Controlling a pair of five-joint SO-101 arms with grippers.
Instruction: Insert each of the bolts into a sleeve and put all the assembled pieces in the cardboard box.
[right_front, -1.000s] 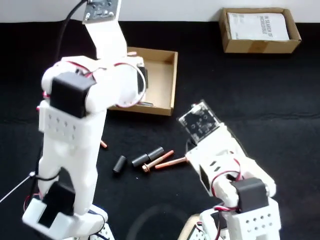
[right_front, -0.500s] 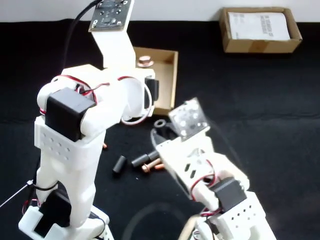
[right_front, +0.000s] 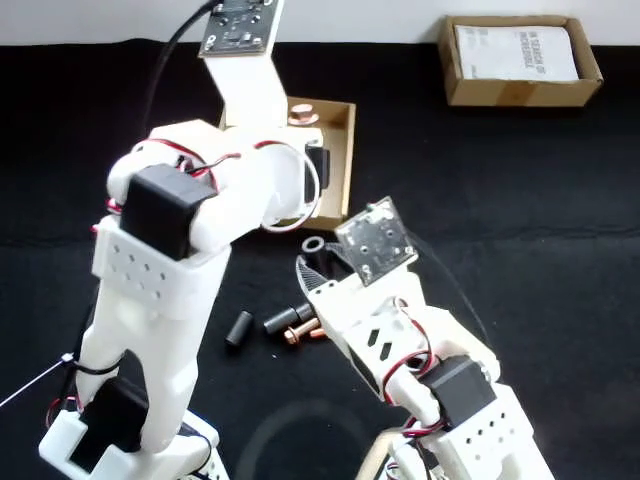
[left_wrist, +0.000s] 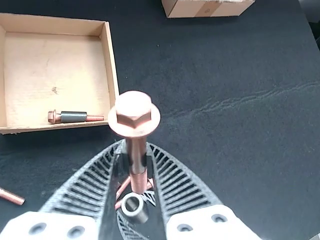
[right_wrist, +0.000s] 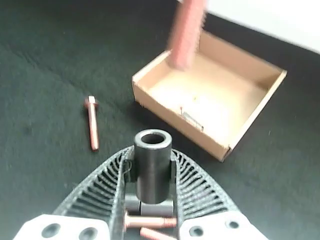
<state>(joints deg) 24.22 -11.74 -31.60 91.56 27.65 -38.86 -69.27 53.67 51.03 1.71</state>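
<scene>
My left gripper (left_wrist: 135, 152) is shut on a copper bolt (left_wrist: 134, 117) and holds it upright, head up, over the table just in front of the cardboard box (left_wrist: 111, 85). The bolt head (right_front: 298, 112) also shows in the high view. My right gripper (right_wrist: 152, 162) is shut on a black sleeve (right_wrist: 152, 170), open end up. That sleeve (left_wrist: 134, 208) sits right under the bolt's tip, apart from it. In the high view the sleeve (right_front: 314, 245) is close to the box's (right_front: 336, 170) near corner. One assembled piece (left_wrist: 75, 117) lies inside the box.
Loose black sleeves (right_front: 239, 328) (right_front: 288, 318) and copper bolts (right_front: 302, 334) lie on the black table between the arm bases. Another bolt (right_wrist: 92, 122) lies apart on the table. A second cardboard box (right_front: 520, 60) with paper stands at the far right.
The right arm swung left and lifted its sleeve under the bolt. The left arm shifted the bolt a little to the right, toward the box's near corner.
</scene>
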